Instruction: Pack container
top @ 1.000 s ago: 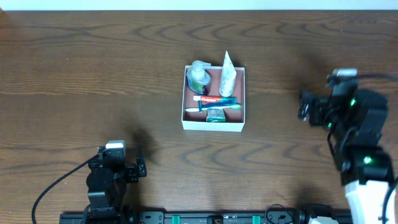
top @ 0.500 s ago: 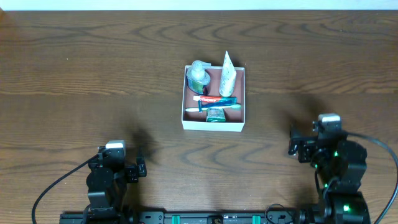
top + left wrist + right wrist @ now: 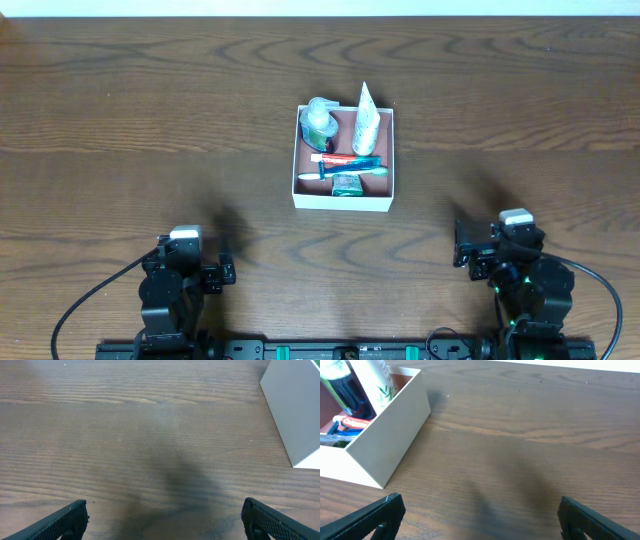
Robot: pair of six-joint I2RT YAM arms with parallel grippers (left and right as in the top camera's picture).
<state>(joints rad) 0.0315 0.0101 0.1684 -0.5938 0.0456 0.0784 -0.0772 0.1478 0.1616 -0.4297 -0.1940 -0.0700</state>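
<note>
The container (image 3: 344, 203) is a square white-walled box with a pinkish-brown floor at the table's middle. In it lie a clear bottle with dark liquid (image 3: 318, 122), a white tube (image 3: 365, 118), a red toothpaste tube (image 3: 350, 159), a blue-handled item (image 3: 350, 172) and a green soap packet (image 3: 346, 184). My left gripper (image 3: 162, 520) is open and empty near the front left; the container's wall (image 3: 295, 410) shows at its far right. My right gripper (image 3: 479, 517) is open and empty at the front right; the container (image 3: 390, 445) lies at its left.
The dark wood table (image 3: 150, 120) runs to a pale strip at the far edge. The left arm's base (image 3: 180, 275) and the right arm's base (image 3: 515, 270) sit at the front edge with cables.
My right arm has drawn back from the right side of the table to the front edge, lowering to its base. The left arm and the container have not moved.
</note>
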